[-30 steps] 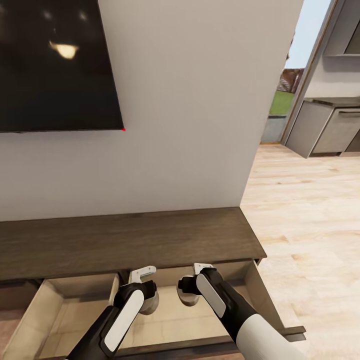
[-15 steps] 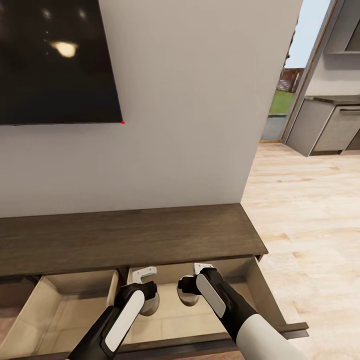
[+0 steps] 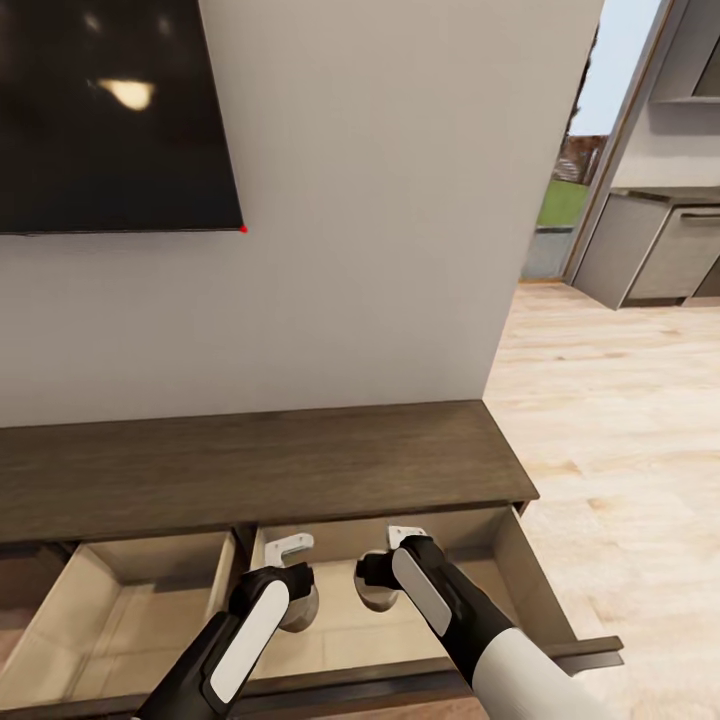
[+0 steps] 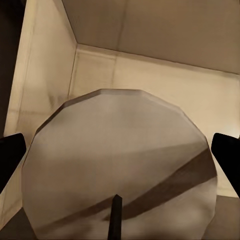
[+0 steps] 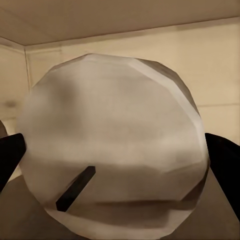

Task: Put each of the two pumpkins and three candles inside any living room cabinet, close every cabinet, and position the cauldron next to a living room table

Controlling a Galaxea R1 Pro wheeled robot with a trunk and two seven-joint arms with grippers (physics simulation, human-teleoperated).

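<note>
Both black-and-white robot arms reach forward and downward side by side over the open right-hand drawer of the long dark-brown wood cabinet [image 3: 250,470]. The left black two-finger gripper [image 3: 300,598] is clamped on a squat beige candle [image 4: 120,165], its dark fingertips [image 4: 11,150] pressed at either side of the candle. The right black two-finger gripper [image 3: 372,588], just beside the left one, likewise grips a second rounded beige-grey candle [image 5: 115,140] between its fingertips [image 5: 225,155].
</note>
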